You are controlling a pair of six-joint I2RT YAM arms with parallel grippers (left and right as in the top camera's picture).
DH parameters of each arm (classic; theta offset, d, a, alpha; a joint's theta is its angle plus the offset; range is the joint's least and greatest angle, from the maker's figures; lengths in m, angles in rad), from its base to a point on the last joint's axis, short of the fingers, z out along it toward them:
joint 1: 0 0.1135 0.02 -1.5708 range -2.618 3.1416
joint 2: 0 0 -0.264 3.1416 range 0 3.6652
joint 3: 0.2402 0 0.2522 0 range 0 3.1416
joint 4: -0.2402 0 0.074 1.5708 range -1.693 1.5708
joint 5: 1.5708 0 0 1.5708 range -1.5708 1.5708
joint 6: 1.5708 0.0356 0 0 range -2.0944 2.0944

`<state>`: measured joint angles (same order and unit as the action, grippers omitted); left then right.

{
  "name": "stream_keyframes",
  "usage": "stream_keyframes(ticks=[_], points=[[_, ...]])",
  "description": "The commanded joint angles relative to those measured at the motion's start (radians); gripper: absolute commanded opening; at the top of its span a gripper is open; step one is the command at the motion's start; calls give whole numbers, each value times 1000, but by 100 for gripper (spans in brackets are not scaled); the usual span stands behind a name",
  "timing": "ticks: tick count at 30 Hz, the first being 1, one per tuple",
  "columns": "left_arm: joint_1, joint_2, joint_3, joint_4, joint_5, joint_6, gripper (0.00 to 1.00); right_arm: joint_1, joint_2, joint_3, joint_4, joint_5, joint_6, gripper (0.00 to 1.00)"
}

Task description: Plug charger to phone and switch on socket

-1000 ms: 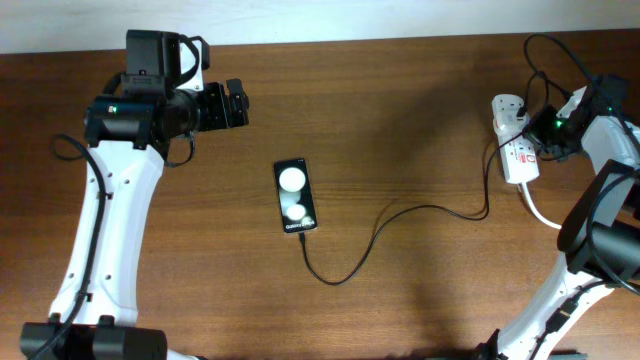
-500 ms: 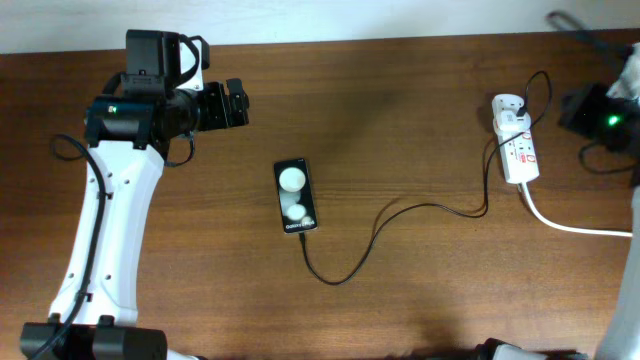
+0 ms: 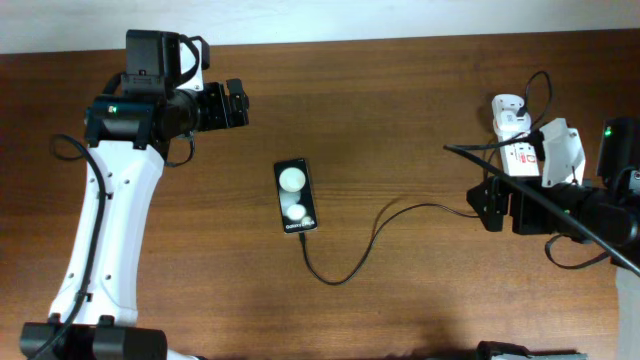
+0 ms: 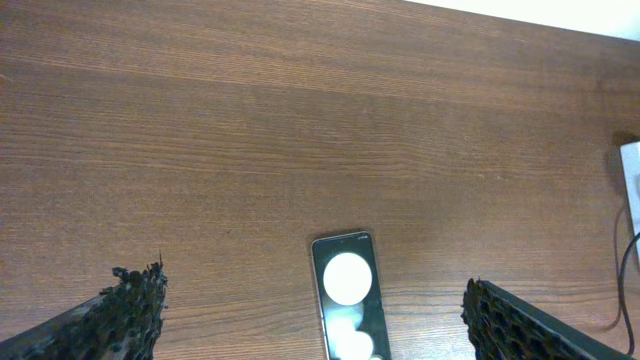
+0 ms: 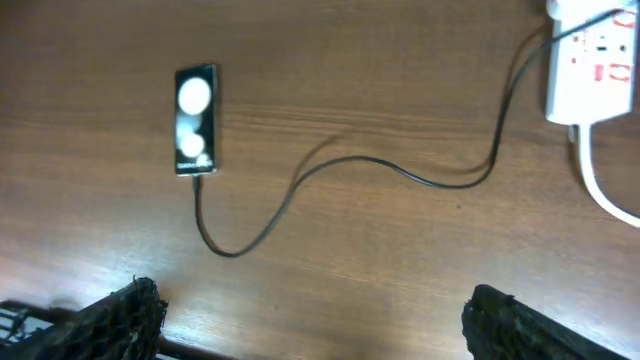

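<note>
Phone [image 5: 195, 120] is seen flat on the worktop [image 5: 380, 60], well left of the right gripper [image 5: 310, 300], whose jaws are spread wide, empty; the left gripper [image 3: 236, 103] is parted too. Rigid, light and glossy, it is best pinched across its long edges. The charger [image 5: 440, 184] seems seated in it.

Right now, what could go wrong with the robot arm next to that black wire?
1. The right gripper hangs open beside the charger cable. A careless move might snag it and tug the tip at the phone.
2. That arm hangs over part of the socket, so it might bump the strip or its thick white cord.
</note>
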<state>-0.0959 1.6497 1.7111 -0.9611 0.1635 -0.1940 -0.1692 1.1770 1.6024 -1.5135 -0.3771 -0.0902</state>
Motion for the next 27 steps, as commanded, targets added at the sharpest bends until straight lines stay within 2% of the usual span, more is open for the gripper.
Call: stream_keyframes(ticks=[1,4,6,9,12,14,16,17,19,23,27], points=[[1,5,-6,1,-7,9,99,7,1,4,-2,53,-11,99],[0,5,-6,1,-7,9,99,13,-14,-39,77,64,-10,99],[1,5,-6,1,-7,9,99,13,-116,-169,277,64,-11,99],[1,5,-6,1,-7,9,99,19,-337,-479,625,76,-11,99],[1,5,-6,1,-7,9,99,148,-565,-792,944,237,-11,99],[1,5,-6,1,-7,9,99,194,-653,-922,1100,267,-11,99],[1,5,-6,1,-7,9,99,216,-785,-1158,1410,283,-10,99],[1,5,-6,1,-7,9,99,216,-821,-1221,1471,280,-9,99],[1,5,-6,1,-7,9,99,216,-927,-1347,1537,281,-7,99],[1,5,-6,1,-7,9,99,216,-1116,-1517,1538,281,-7,99],[0,5,-6,1,-7,9,99,216,-1174,-1597,1543,282,-7,99]])
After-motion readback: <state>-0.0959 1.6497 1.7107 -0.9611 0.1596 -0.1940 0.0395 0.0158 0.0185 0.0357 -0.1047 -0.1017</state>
